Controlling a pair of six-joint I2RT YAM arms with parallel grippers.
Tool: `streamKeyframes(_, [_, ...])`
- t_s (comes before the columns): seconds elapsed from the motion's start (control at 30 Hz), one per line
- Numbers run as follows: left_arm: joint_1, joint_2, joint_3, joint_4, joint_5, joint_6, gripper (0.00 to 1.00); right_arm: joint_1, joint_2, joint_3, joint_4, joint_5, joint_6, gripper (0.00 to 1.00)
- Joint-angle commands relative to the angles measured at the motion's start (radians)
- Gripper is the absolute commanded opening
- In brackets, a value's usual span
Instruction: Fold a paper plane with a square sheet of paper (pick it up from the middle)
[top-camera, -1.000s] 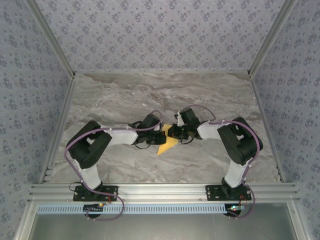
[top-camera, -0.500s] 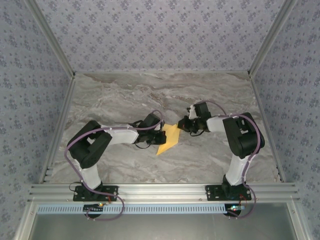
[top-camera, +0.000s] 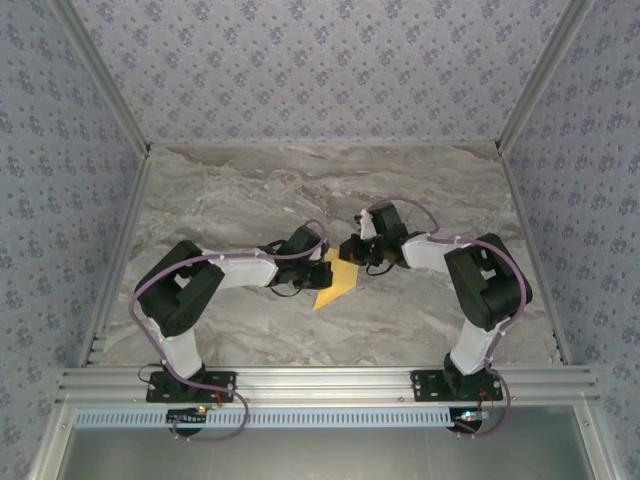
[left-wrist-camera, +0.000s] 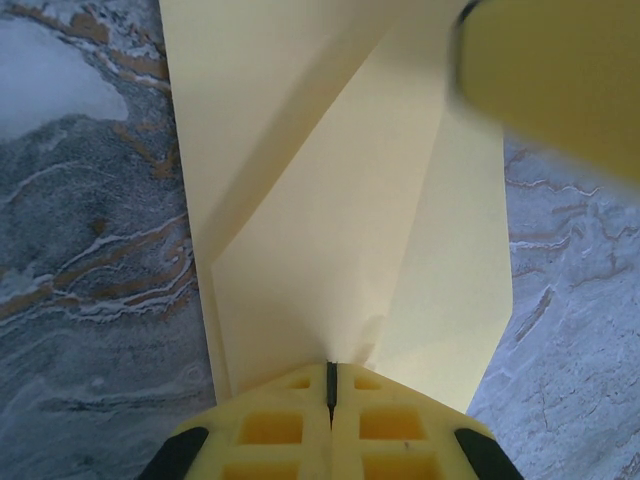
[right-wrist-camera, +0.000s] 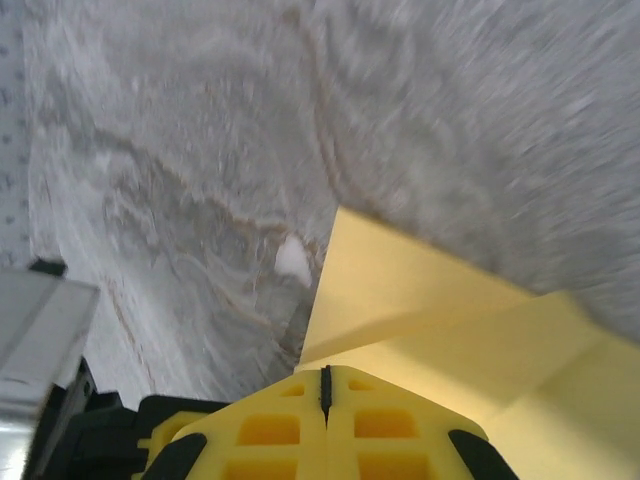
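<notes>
The mustard-yellow sheet of paper (top-camera: 338, 283) lies on the marble table, folded with diagonal flaps into a pointed shape. My left gripper (top-camera: 322, 268) is shut, its yellow tips resting on the paper's left edge. In the left wrist view the paper (left-wrist-camera: 340, 230) spreads out ahead of the closed left gripper (left-wrist-camera: 330, 364), slightly dimpled at the tips. My right gripper (top-camera: 350, 252) is shut at the paper's far right corner. The right wrist view has the closed right gripper (right-wrist-camera: 325, 370) just above a folded flap (right-wrist-camera: 400, 290). A blurred right finger (left-wrist-camera: 550, 70) shows over the paper.
The marble tabletop (top-camera: 300, 190) is walled by patterned panels on three sides. An aluminium rail (top-camera: 320, 382) with both arm bases runs along the near edge. The left arm sits at the left of the right wrist view.
The right gripper pulled off the paper to the right half a second ago, then came back to its far corner. The left gripper and the paper stayed put.
</notes>
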Motion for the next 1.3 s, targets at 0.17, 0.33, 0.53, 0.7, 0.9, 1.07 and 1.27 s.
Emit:
streamKeyframes(0.17, [-0.005, 0.053, -0.024, -0.143, -0.007, 0.013, 0.0, -0.056, 0.103, 0.001, 0.026, -0.013, -0.009, 0.0])
streamKeyframes(0.33, [-0.005, 0.056, -0.041, -0.134, -0.004, 0.013, 0.0, -0.145, 0.131, 0.024, 0.022, 0.046, -0.028, 0.0])
streamKeyframes(0.53, [-0.005, 0.055, -0.048, -0.123, 0.002, 0.01, 0.0, -0.211, 0.124, 0.069, 0.002, 0.075, -0.02, 0.0])
streamKeyframes(0.7, [-0.006, 0.056, -0.04, -0.112, 0.007, 0.011, 0.0, -0.144, 0.01, 0.043, -0.032, 0.088, -0.028, 0.0])
streamKeyframes(0.9, [-0.007, 0.059, -0.023, -0.103, 0.011, 0.011, 0.0, -0.006, -0.047, -0.067, 0.031, 0.077, 0.075, 0.0])
streamKeyframes(1.07, [-0.007, 0.047, -0.026, -0.094, 0.011, 0.009, 0.0, 0.058, -0.012, -0.102, 0.093, 0.054, 0.149, 0.0])
streamKeyframes(1.27, [-0.01, -0.005, -0.049, -0.053, 0.008, 0.004, 0.0, 0.059, 0.016, -0.115, 0.078, 0.079, 0.16, 0.0])
